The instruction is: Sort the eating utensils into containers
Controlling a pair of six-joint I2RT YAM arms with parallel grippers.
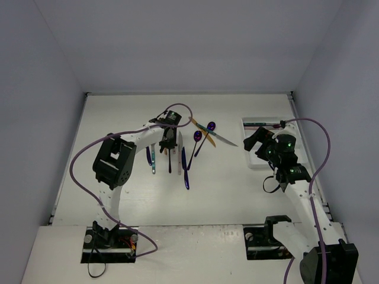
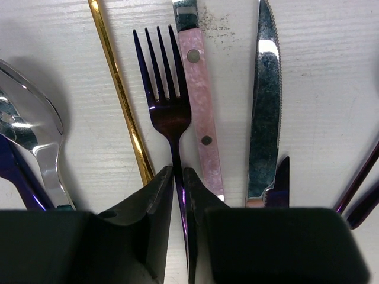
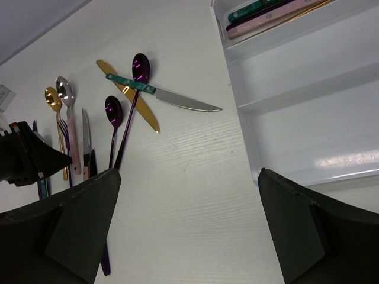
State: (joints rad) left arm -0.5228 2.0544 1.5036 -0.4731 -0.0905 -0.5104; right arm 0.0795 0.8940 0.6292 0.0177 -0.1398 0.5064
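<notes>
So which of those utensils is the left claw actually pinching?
The dark purple fork: its thin handle runs between the fingers of the left gripper, with a gold handle and a pink handle free beside it.

This is a robotics lab test cell: a white table (image 1: 231,195) boxed in by plain walls (image 1: 189,47) on three edges. Two robot arms (image 1: 112,163) are bolted at its near edge, trailing purple cables (image 1: 72,168).

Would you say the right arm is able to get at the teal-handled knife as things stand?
Probably yes: the right gripper is open and faces the teal-handled knife, and nothing lies between them. The knife rests across a gold utensil, which might shift when the knife is lifted.
</notes>
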